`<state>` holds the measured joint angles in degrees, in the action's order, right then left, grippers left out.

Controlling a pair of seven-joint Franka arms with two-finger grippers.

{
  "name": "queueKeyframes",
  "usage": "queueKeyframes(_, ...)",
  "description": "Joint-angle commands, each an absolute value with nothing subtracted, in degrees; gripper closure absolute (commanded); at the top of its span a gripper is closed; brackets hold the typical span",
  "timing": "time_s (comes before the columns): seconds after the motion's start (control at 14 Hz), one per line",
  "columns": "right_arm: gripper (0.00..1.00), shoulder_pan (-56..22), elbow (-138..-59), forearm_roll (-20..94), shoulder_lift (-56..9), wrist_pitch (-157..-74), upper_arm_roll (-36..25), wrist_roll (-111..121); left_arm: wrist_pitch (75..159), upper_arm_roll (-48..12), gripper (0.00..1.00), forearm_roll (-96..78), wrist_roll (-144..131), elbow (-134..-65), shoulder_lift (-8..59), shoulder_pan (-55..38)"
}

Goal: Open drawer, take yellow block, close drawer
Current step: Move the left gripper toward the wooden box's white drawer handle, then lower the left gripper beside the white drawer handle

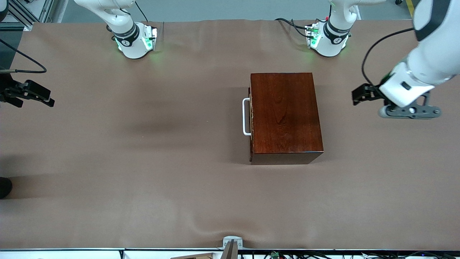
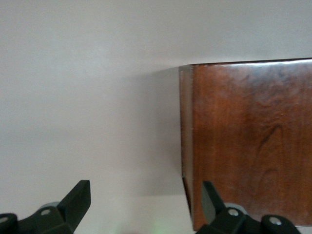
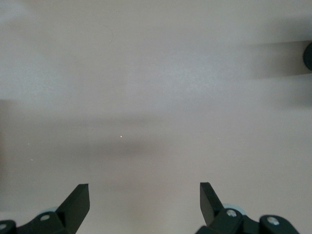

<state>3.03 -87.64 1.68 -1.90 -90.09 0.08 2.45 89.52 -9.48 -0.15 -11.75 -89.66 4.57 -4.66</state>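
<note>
The dark reddish-brown wooden box (image 1: 285, 115) stands in the middle of the table. Its drawer is shut, and the white bar handle (image 1: 246, 117) faces the right arm's end. The yellow block is hidden. My left gripper (image 1: 356, 96) hangs open and empty over the table beside the box, at the left arm's end. In the left wrist view the gripper (image 2: 146, 200) faces a back corner of the box (image 2: 248, 141). My right gripper (image 1: 48, 99) is open and empty over the right arm's end, well clear of the handle. Its wrist view (image 3: 145, 200) shows cloth and a dark rounded object at the right edge.
A brown cloth (image 1: 143, 162) covers the table. A dark rounded object (image 1: 4, 187) pokes in at the table edge at the right arm's end. A small metal mount (image 1: 231, 244) sits at the edge nearest the front camera.
</note>
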Motion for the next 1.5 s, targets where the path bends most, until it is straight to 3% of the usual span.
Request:
queueKeyframes(0.0,0.0,4.4,-87.5,2.8,-1.5,-90.0,0.9,3.1,88.2,-9.6,0.0,-1.0,-17.7,-86.8,5.5,-8.0)
queueKeyframes(0.36,0.0,4.4,-87.5,2.8,-1.5,-90.1,0.9,3.1,88.2,-9.5,0.0,-0.8,-30.7,-83.8,7.9,-16.2)
queueKeyframes(1.07,0.0,4.4,-86.7,2.8,-1.5,-90.0,0.9,3.1,88.8,-8.6,0.0,1.3,-52.1,-69.8,21.1,-33.4)
queueKeyframes(1.43,0.0,4.4,-86.7,2.8,-1.5,-89.9,0.9,3.1,94.3,-8.4,0.0,7.8,-59.9,-69.5,25.7,-42.3)
